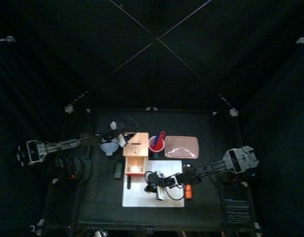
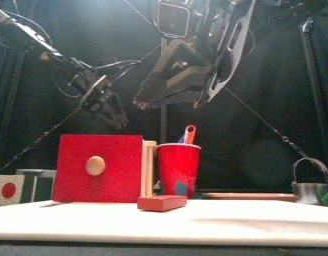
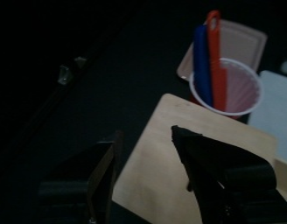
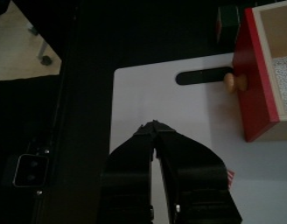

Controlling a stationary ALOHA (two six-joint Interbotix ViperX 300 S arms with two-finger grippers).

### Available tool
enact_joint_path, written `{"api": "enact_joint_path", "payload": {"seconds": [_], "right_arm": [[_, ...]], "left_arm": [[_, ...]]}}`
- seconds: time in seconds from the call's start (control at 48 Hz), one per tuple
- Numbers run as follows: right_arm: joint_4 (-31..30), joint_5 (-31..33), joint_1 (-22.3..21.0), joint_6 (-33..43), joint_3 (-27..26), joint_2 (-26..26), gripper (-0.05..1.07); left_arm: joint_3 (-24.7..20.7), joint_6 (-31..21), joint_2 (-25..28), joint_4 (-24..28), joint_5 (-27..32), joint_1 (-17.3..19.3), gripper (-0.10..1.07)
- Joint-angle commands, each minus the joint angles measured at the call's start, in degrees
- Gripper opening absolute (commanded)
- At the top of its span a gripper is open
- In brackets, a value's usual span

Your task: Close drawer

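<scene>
The drawer (image 4: 278,54) stands pulled out of the small orange-tan box (image 1: 138,143). It has pale wood walls, a red front (image 2: 100,168) and a round wooden knob (image 4: 233,80). My right gripper (image 4: 152,129) hovers over the white sheet (image 4: 170,96), a short way in front of the knob, with its jaws shut and nothing between them. My left gripper (image 3: 146,144) is open above the box's tan top (image 3: 216,140), touching nothing. In the top view the left gripper (image 1: 114,144) sits at the box's left side.
A red cup (image 2: 180,166) holding utensils stands beside the box, with a pinkish board (image 1: 181,143) behind it. A handle slot is cut in the sheet by the knob. A small red block (image 2: 161,203) lies in front. A metal cup (image 2: 310,186) stands far right.
</scene>
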Motion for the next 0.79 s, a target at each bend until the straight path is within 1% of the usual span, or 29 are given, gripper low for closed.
{"api": "enact_joint_path", "payload": {"seconds": [0.0,0.083,0.125,0.25,0.312,0.396,0.479,0.604,0.771], "right_arm": [[0.0,-0.5,0.1,0.1,-2.1,-0.2,0.24],[0.0,-0.4,0.1,0.2,-3.2,1.4,0.24],[0.0,-0.2,0.1,0.2,-3.6,2.0,0.24],[0.2,-0.2,0.1,0.3,-5.4,4.3,0.24],[0.2,-0.2,0.1,0.2,-6.2,5.4,0.24],[0.0,-0.1,0.1,0.2,-7.4,6.6,0.24],[0.0,-0.1,-0.2,0.2,-8.3,7.6,0.24],[0.0,-0.1,-0.2,0.1,-10.4,9.3,0.24],[-0.1,0.4,-1.1,-0.3,-13.1,11.5,0.24]], "left_arm": [[-3.9,0.0,2.3,0.5,1.2,2.0,0.83],[-6.3,0.0,5.6,1.7,2.6,4.0,0.81],[-7.1,0.0,7.1,2.3,3.2,4.3,0.80],[-8.9,0.1,11.5,4.7,4.2,4.3,0.79],[-9.3,0.4,12.8,4.9,4.2,4.3,0.78],[-9.7,1.1,13.8,4.6,4.5,4.0,0.78],[-9.3,1.5,14.1,4.1,5.4,2.8,0.76],[-8.7,2.0,14.2,3.6,6.1,1.2,0.71],[-8.0,2.0,14.5,2.7,6.1,0.2,0.65]]}}
